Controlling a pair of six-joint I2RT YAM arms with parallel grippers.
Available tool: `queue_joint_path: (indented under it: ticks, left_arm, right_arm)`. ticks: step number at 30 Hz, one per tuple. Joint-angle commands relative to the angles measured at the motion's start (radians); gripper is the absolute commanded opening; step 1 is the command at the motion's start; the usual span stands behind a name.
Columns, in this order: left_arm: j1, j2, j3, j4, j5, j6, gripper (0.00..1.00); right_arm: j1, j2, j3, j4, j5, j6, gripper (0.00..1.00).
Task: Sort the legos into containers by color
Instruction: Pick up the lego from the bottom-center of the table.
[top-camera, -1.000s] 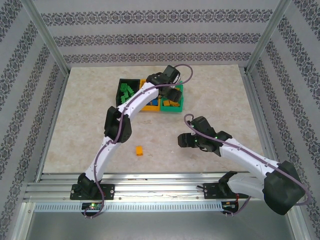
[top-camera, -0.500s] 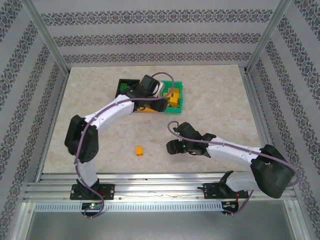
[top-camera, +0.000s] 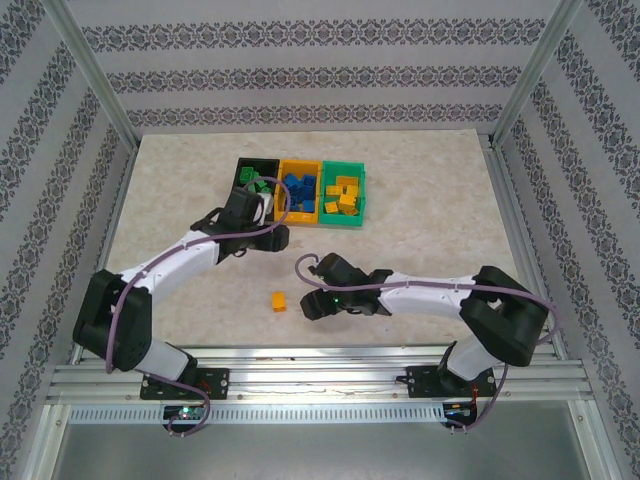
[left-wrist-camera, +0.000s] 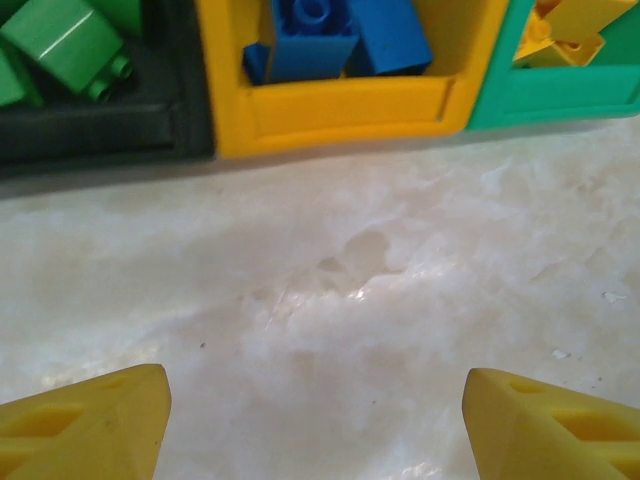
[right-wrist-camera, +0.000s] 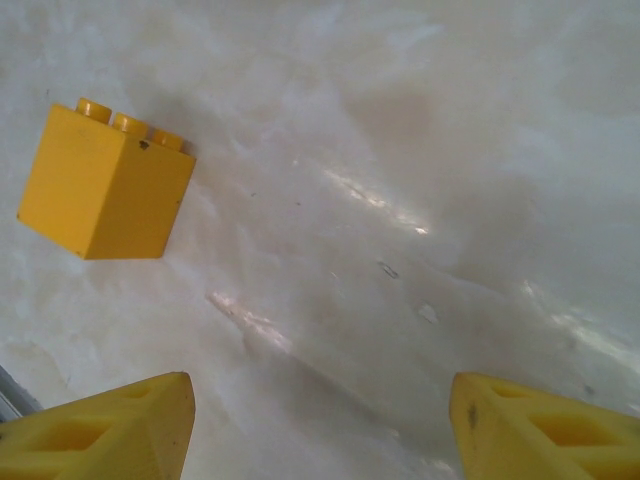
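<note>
One loose orange-yellow brick (top-camera: 278, 300) lies on the marbled desk (top-camera: 430, 200), well apart from the three joined bins at the far middle. In the right wrist view this brick (right-wrist-camera: 105, 185) sits up and to the left of the fingers, its studs showing along its upper edge. The right end effector (top-camera: 315, 303) hovers just beside the brick with its jaws spread and only bare desk between the yellow fingertips (right-wrist-camera: 100, 430). The left end effector (top-camera: 268, 238) hangs just in front of the bins, also released, with nothing between its fingers (left-wrist-camera: 90, 425). The black bin (top-camera: 243, 166) holds green bricks (top-camera: 258, 183), the orange-yellow bin (top-camera: 300, 163) holds blue bricks (top-camera: 298, 192), and the green bin (top-camera: 362, 190) holds yellow bricks (top-camera: 343, 195).
</note>
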Motion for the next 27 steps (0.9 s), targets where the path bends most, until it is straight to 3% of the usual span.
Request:
queue_joint_path:
  ticks: [1,11,27]
  left_arm:
    - [0.021,-0.069,-0.068,0.094,0.016,-0.043,0.77]
    - [0.03,-0.165,-0.285,0.237,0.028,-0.116,0.77]
    - [0.04,-0.22,-0.373,0.256,0.006,-0.157,0.77]
  right_arm:
    - [0.025,0.04,0.062,0.041,-0.019,0.014,0.68]
    - [0.075,0.131,0.175,0.047,-0.034,0.011,0.69]
    - [0.118,0.319,0.393,-0.05,-0.029,-0.027,0.69]
